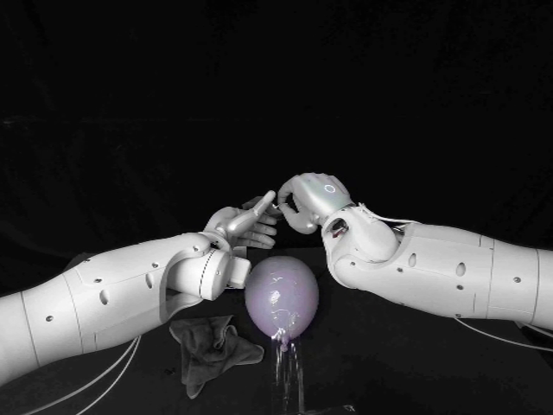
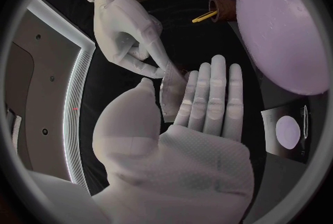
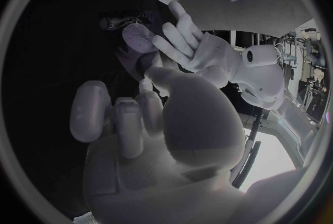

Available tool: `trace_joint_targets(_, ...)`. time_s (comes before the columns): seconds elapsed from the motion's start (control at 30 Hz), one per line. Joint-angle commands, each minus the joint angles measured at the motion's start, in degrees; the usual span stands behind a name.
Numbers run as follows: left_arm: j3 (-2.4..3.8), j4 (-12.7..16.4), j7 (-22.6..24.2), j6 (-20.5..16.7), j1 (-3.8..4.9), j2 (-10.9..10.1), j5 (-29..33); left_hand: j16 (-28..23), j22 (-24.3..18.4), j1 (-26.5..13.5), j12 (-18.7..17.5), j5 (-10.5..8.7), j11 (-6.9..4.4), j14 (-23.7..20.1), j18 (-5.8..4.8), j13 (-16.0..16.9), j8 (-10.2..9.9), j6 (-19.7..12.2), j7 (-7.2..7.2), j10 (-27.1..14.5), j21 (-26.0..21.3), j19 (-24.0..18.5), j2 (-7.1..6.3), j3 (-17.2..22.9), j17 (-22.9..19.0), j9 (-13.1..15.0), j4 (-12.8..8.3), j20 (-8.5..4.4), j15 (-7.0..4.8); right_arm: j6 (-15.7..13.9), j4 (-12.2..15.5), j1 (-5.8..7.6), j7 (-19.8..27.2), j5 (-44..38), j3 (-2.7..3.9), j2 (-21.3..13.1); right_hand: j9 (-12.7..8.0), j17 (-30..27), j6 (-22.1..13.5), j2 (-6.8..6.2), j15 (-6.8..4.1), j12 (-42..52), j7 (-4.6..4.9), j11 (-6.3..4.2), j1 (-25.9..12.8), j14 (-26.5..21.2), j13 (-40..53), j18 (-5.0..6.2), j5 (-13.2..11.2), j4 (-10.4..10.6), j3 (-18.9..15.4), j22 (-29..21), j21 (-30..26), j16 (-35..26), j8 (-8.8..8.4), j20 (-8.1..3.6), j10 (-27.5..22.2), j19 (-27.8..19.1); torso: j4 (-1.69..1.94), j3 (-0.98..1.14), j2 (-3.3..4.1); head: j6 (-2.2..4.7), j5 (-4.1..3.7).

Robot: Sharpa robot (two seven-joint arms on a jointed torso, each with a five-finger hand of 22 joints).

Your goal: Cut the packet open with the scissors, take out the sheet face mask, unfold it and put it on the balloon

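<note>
At the balloon's (image 1: 282, 296) 12 o'clock, left hand (image 1: 245, 223) opens and right hand (image 1: 312, 201) pinches 1 folded sheet mask (image 2: 172, 96).

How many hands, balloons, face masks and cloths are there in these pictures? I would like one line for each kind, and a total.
hands: 2 (left hand, right hand)
balloon: 1
sheet face mask: 1
dark crumpled cloth: 1
total: 5

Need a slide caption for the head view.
Left robot hand and right robot hand meet beyond the pale balloon; a crumpled dark cloth lies by the left arm.
</note>
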Motion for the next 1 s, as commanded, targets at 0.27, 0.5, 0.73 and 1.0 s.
trace_joint_targets(0.27, 0.08, 0.0, -1.4, 0.5, 0.16, -0.2, 0.5, -0.8, -0.3, 9.8, 0.2, -0.03, -0.48, 1.7, 0.41, 0.2, 0.4, 1.3, -0.55, 1.5, -0.6, 1.9, 7.80, 4.4, 0.9, 0.1, -0.4, -0.58, -0.48, 0.7, 0.4, -0.03, -0.6, -2.2, 0.05, -0.3, 1.9, 15.1, 2.8, 0.37, -0.35, -0.2, -1.05, -0.42, 0.0, 5.9, 8.5, -0.33, 0.2, -0.2, 0.2, 6.9, 0.2, 0.4, 2.86, -0.01, 3.1, 0.3, 0.03, 0.02, 0.01, -0.29, 0.03)
trace_joint_targets(0.5, 0.08, -0.1, -1.3, 0.5, 0.16, -0.2, 0.6, -1.2, -0.4, 11.7, 0.0, 0.00, -0.58, 2.0, 0.41, 0.2, 0.3, 1.4, -0.66, 1.8, -0.9, 2.1, 10.06, 5.9, 1.2, 0.1, -0.3, -0.62, -0.56, 0.9, 0.7, -0.04, -0.5, -2.2, 0.05, -0.5, 1.9, 15.1, 2.8, 0.37, -0.37, -0.2, -1.06, -0.43, 0.0, 5.9, 8.5, -0.35, 0.2, -0.3, 0.3, 7.0, 0.3, 0.4, 2.88, -0.02, 3.1, 0.3, -0.04, -0.02, -0.01, -0.39, 0.17)
trace_joint_targets(0.73, 0.08, 0.0, -1.2, 0.7, 0.16, -0.3, 0.6, -1.4, -0.4, 12.8, -0.1, 0.02, -0.65, 2.2, 0.41, 0.2, 0.2, 1.5, -0.74, 1.9, -1.1, 2.3, 10.94, 7.2, 1.4, 0.0, -0.3, -0.65, -0.62, 1.2, 0.6, -0.04, -0.5, -2.1, 0.05, -0.5, 1.9, 15.1, 2.8, 0.37, -0.37, -0.2, -1.06, -0.43, 0.0, 5.9, 8.5, -0.35, 0.2, -0.3, 0.3, 7.0, 0.3, 0.4, 2.88, -0.02, 3.1, 0.3, 0.03, -0.01, 0.04, -0.39, 0.18)
trace_joint_targets(1.0, 0.08, 0.1, -1.2, 0.7, 0.16, -0.4, 0.6, -2.0, -0.4, 16.0, -0.5, 0.02, -0.65, 2.3, 0.40, 0.2, -0.2, 1.3, -0.75, 1.9, -1.5, 2.4, 9.85, 10.0, 1.8, -0.3, -0.4, -0.65, -0.64, 1.1, 0.6, -0.04, -0.6, -2.0, 0.05, -0.5, 2.0, 15.1, 2.8, 0.35, -0.38, -0.2, -1.05, -0.43, 0.0, 5.9, 8.5, -0.38, 0.2, -0.4, 0.4, 7.0, 0.4, 0.4, 2.90, -0.04, 3.1, 0.4, 0.02, 0.00, 0.02, -0.52, 0.20)
